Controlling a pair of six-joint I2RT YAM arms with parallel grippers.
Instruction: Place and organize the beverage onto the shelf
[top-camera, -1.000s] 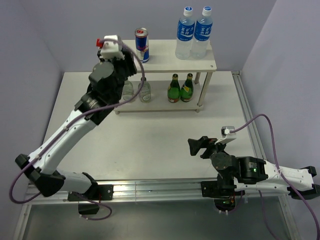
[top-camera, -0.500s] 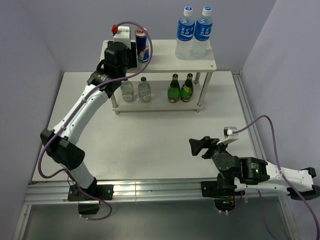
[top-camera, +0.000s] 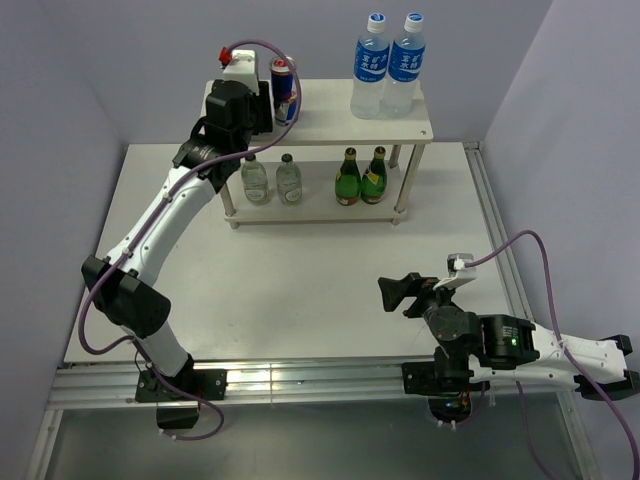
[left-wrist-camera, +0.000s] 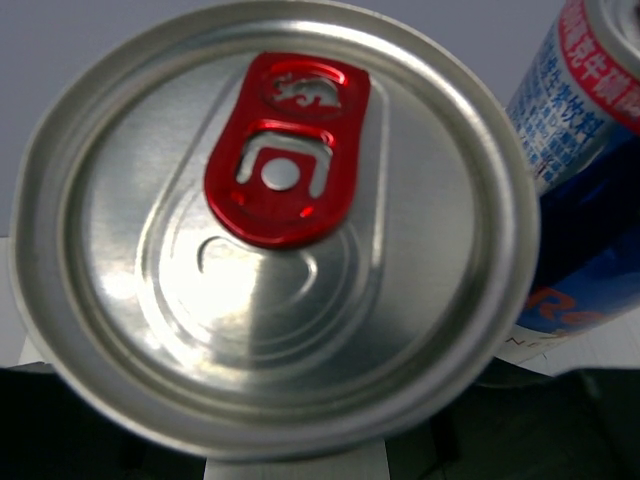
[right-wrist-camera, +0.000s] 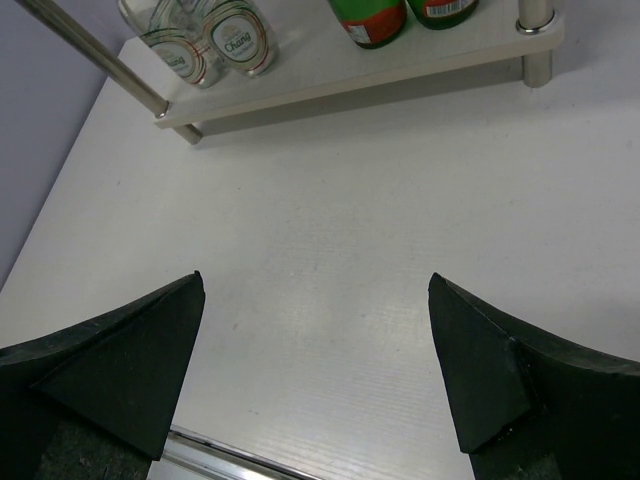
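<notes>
Slim can (left-wrist-camera: 275, 240) sits between my left gripper's fingers, at the shelf's (top-camera: 340, 122) top board by the counter's far edge, w/ a 2nd can (left-wrist-camera: 585, 200) just beside it. Lid is round, shiny alu w/ a red pull-tab. Can't tell if the left jaws are clamped. Right gripper (top-camera: 397, 293) is near the front-right corner, fingers wide apart, holding nothing.

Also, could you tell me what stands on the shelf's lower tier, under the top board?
Two clear bottles on the left and two green bottles on the right. The top board does not cover the tier's rear.
</notes>
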